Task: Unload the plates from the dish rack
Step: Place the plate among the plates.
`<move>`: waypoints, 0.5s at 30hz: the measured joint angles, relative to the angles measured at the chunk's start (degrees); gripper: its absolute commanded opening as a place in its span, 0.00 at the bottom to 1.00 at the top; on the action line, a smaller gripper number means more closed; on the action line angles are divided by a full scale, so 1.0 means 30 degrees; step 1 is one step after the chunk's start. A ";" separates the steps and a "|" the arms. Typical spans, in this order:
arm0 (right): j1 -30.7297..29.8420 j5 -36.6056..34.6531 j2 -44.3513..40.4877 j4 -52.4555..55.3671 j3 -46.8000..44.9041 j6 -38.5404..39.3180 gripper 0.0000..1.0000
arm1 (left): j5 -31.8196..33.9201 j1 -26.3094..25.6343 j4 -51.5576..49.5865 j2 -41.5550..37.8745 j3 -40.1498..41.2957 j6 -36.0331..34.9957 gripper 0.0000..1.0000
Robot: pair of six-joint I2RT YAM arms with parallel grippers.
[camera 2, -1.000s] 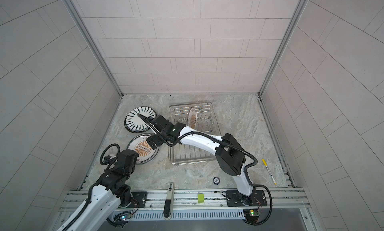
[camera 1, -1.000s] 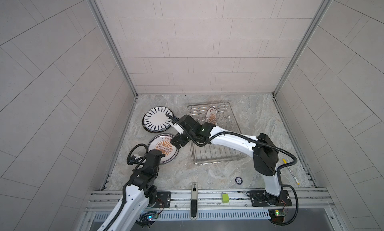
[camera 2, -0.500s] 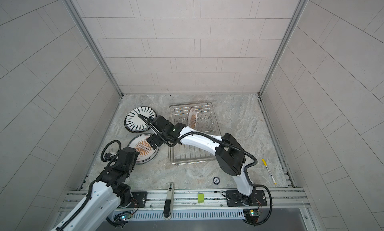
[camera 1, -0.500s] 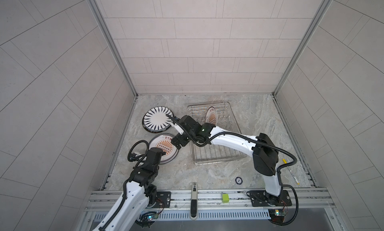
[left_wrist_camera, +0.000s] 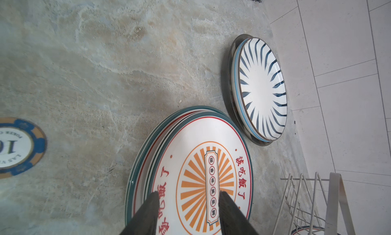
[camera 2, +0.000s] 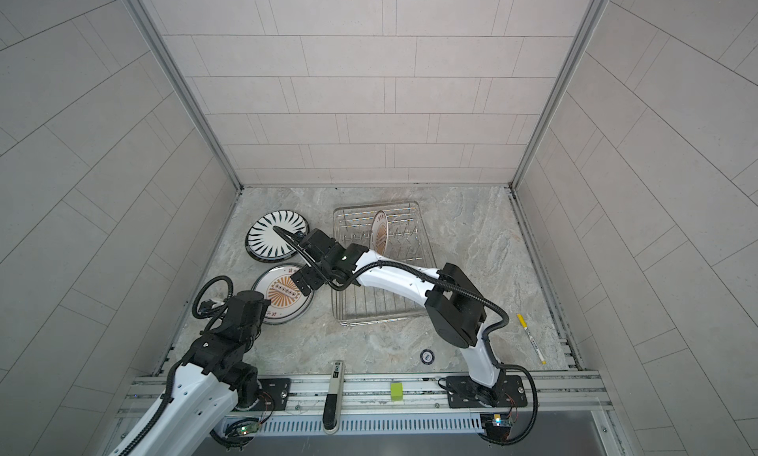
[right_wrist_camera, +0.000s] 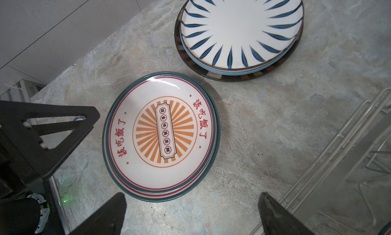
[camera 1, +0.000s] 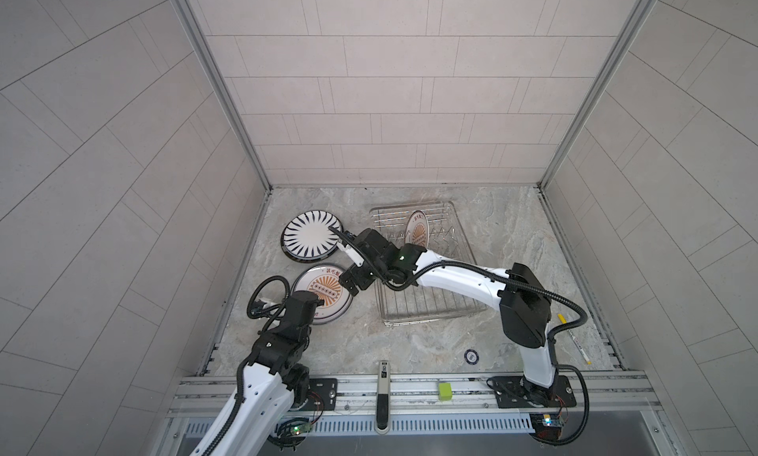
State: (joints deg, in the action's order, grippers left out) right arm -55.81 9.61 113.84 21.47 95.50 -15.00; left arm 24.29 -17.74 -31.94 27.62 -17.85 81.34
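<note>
Round white ceramic plates (right_wrist_camera: 241,29) lie stacked on the grey stone tabletop (camera 1: 512,228); one sunburst-print plate (camera 1: 417,234) stands upright in the silver wire dish rack (camera 1: 430,306). Left claw (left_wrist_camera: 189,194) and right claw (right_wrist_camera: 191,200) spread, empty. Risk: the sunburst stack (right_wrist_camera: 160,136) appears skewed; an added plate may slide.

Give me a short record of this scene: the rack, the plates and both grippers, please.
dish rack: holds one upright plate
striped stack: flat on the table, beside the rack
sunburst stack: flat on the table, nearer the robot
left gripper: open, empty, over the sunburst stack
right gripper: open, empty, by the sunburst stack's edge
</note>
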 measured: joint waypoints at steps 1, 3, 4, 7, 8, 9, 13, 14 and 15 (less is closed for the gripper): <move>0.0000 -0.0015 -0.0109 -0.0080 -0.0102 0.0007 0.99 | 0.0044 0.0000 -0.0066 -0.0095 -0.0095 -0.0073 0.57; 0.0000 -0.0131 -0.0495 -0.0299 -0.0503 0.0015 0.99 | 0.0146 0.0000 -0.0080 -0.0299 -0.0321 -0.0342 0.64; 0.0007 -0.0226 -0.0816 -0.0488 -0.0889 0.0007 0.99 | 0.0182 0.0000 -0.0029 -0.0415 -0.0459 -0.0576 0.67; 0.0087 -0.0554 -0.2098 -0.1049 -0.2266 0.0044 0.99 | 0.0262 0.0000 0.0386 -0.0685 -0.0845 -0.1435 0.79; 0.0102 -0.0699 -0.2608 -0.1290 -0.2747 0.0066 0.99 | 0.0270 0.0000 0.0634 -0.0743 -0.0911 -0.1639 0.82; 0.0124 -0.0889 -0.3184 -0.1581 -0.3293 0.0102 0.99 | 0.0189 0.0000 0.1020 -0.0801 -0.0947 -0.2025 0.86; 0.0219 -0.1836 -0.5646 -0.2761 -0.5384 0.0386 0.99 | -0.0240 0.0000 0.2470 -0.0816 -0.0954 -0.3155 0.95; 0.0255 -0.2091 -0.6288 -0.3140 -0.5938 0.0437 1.00 | -0.0386 0.0000 0.2900 -0.0750 -0.0954 -0.3432 0.97; 0.0306 -0.2397 -0.7002 -0.3534 -0.6521 0.0481 1.00 | -0.0546 0.0000 0.3330 -0.0627 -0.0954 -0.3665 0.99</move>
State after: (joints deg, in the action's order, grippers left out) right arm -54.89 2.42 92.84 10.87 75.94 -13.56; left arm 22.65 -17.74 -21.96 25.74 -20.71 70.35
